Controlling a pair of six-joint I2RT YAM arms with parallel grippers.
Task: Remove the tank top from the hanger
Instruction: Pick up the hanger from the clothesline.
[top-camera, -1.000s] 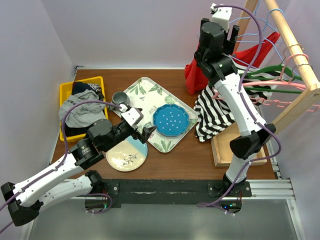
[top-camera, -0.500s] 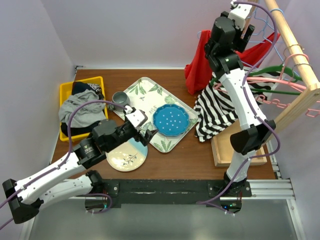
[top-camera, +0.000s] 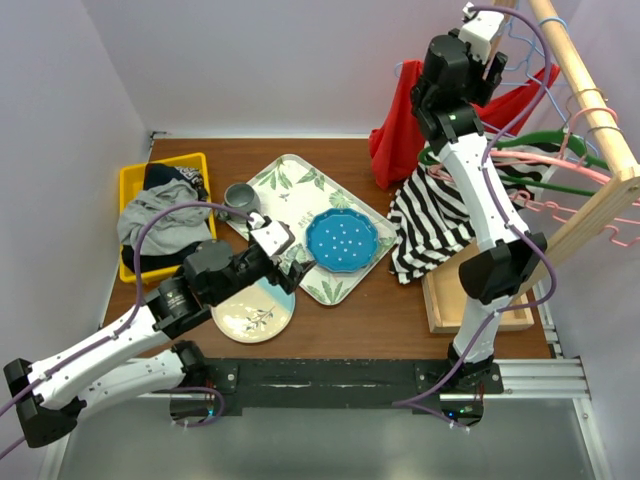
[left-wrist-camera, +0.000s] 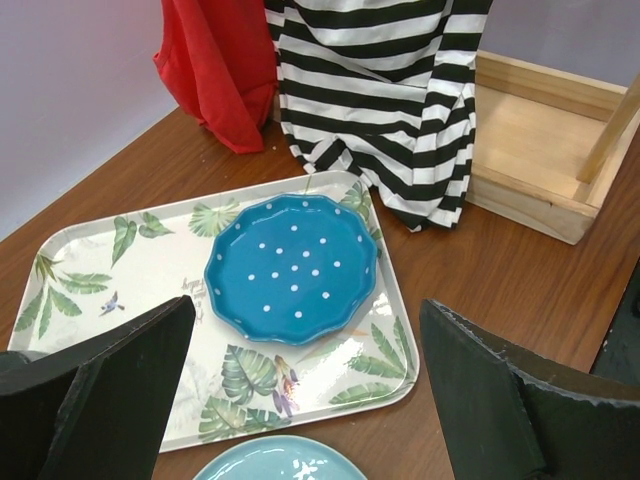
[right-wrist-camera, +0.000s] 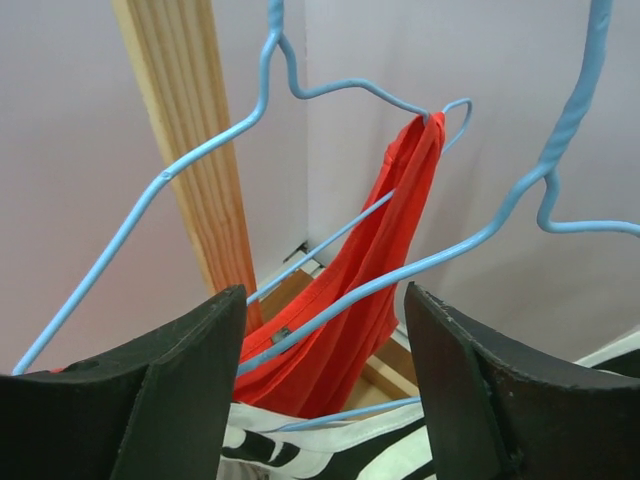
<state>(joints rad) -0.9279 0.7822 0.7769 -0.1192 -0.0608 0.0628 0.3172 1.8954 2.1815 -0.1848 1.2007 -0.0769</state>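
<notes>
Hanger (right-wrist-camera: 440, 257) bearing tank top (right-wrist-camera: 330, 360) passes between fingers (right-wrist-camera: 170, 400) of right hand (right-wrist-camera: 325, 320).

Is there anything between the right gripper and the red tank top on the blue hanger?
Only the wire of the blue hanger: it crosses the gap of the open right gripper, in front of the red tank top. Nothing else visible is in the way.

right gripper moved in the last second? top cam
Yes. In the top view the right gripper has shifted right, closer to the wooden rail. Most of that move came early; it has barely changed since.
</notes>
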